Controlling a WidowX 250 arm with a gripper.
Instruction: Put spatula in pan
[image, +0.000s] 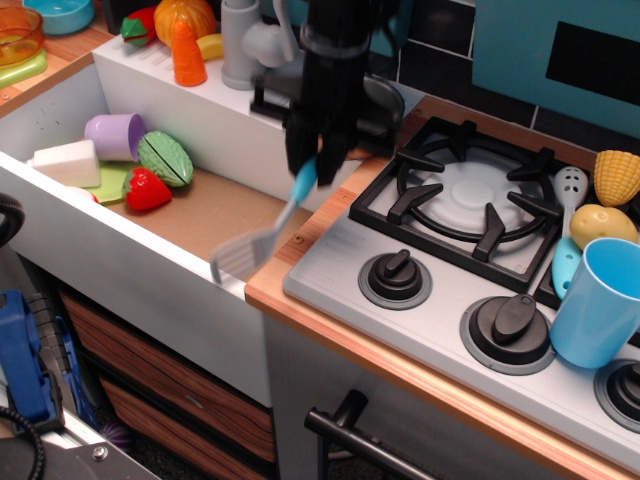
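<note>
Arm black and near vertical: you have it hanging from the top edge over the seam between the sink and the stove. Your gripper (318, 160) points straight down, its jaws pinched on the top of the spatula (262, 228), which is off every surface and slants down-left over the sink's brown floor. You can make out its light-blue plastic handle, thin grey neck and flat slotted blade, all motion-blurred. The pan (392, 100) is mostly hidden behind your arm; only a sliver of shiny rolled metal rim shows at the counter's back, beside the black cast burner grate (470, 195).
</note>
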